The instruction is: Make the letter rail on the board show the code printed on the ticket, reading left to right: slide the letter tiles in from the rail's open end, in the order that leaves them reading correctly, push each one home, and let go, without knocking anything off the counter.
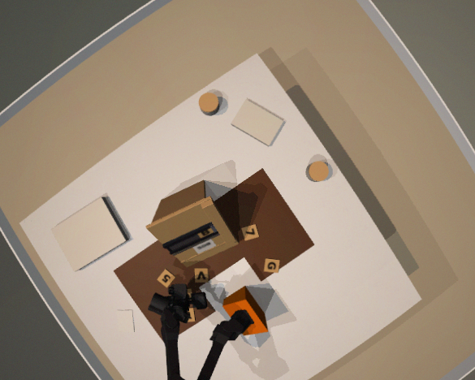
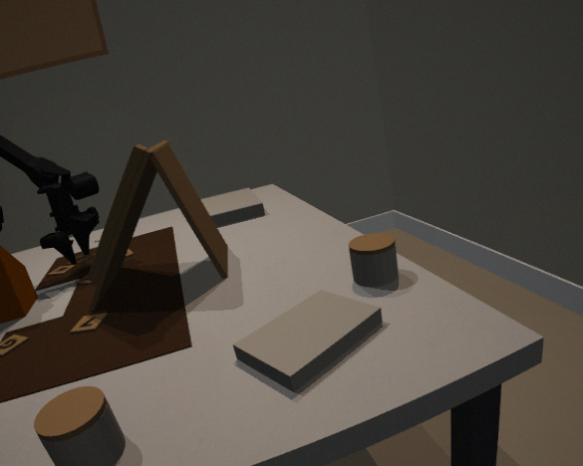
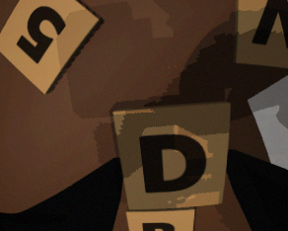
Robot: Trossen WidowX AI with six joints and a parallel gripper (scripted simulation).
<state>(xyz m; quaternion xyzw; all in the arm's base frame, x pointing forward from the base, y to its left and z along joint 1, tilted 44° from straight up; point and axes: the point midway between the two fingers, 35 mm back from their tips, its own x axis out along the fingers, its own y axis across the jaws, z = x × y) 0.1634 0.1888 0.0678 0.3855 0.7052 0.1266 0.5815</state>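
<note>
The hand (image 1: 184, 301) (image 2: 80, 258) (image 3: 174, 162) grips the D tile (image 3: 175, 160) by its sides, probably to keep its face free for sliding. From it, the 5 tile (image 1: 166, 278) (image 3: 46, 44) lies toward eleven o'clock in the wrist view; the rail (image 1: 182, 243) already carries one tile (image 1: 205, 232), seemingly B.

The B tile (image 1: 205, 232) sits in the rail (image 1: 179, 243) (nearer one end), above the ticket (image 1: 204, 245).

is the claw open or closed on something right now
Closed on the D tile: in the wrist view, the claw's dark fingers press against its two opposite sides.
</note>
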